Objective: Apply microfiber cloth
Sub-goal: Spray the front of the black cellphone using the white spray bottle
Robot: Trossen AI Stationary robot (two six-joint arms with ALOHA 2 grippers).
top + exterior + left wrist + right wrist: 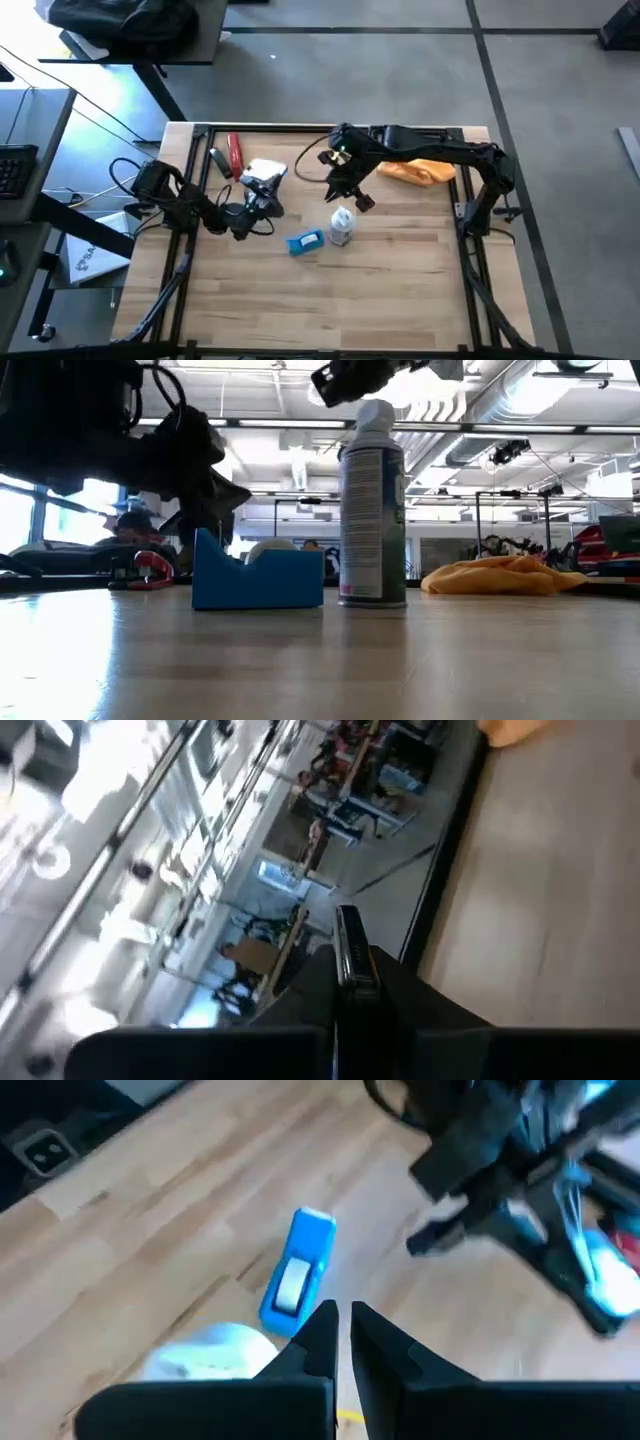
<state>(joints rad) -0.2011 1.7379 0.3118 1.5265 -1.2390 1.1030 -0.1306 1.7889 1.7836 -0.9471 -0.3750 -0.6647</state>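
Observation:
The orange microfiber cloth (420,172) lies crumpled on the table at the far right, touched by no gripper; it also shows in the low view (505,575). My right gripper (343,1330) hovers slightly open just above a white-capped spray can (342,226), which stands upright beside a blue tape dispenser (304,241). My left gripper (250,212), at the table's left, is shut on a thin black phone (350,955). My left gripper pinches the black phone between its two fingers. Only the phone's narrow edge (352,970) shows, rising from between them. The gripper body hides the lower part of the hold. The phone points out and upward, toward the room.
A red-handled tool (235,152) and a small dark item lie at the far left of the table. A black frame rail (330,128) runs along the far edge. Bare wood (330,300) fills the near half of the table.

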